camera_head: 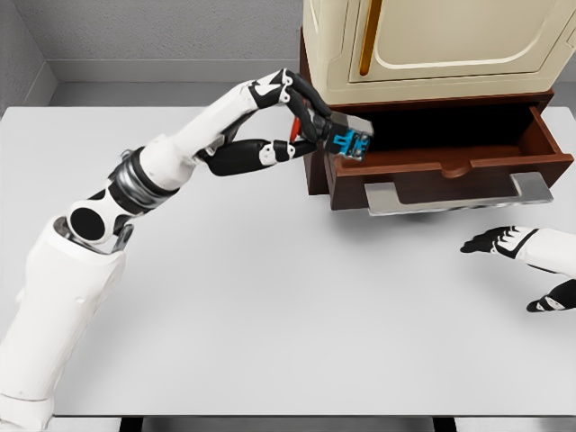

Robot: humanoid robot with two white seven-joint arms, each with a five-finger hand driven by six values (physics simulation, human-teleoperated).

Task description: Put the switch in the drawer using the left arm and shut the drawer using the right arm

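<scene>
Landmark: I place everything against the drawer [447,160], one of them, pulled open under the cream cabinet [432,45].
Switch: one switch [349,142], grey with blue and red ends, at the drawer's left front corner, just above its rim.
Left hand: my left hand [301,121] is clenched around the switch, fingers pinching its left end.
Handling: I judge it light, rigid and slick plastic; I'd keep hold by the body, not the end pieces.
Right hand: my right hand [500,241] lies relaxed on the table [270,315], in front of the drawer, grasping nothing.
Handle: one metal handle [459,196] on the drawer front.
</scene>
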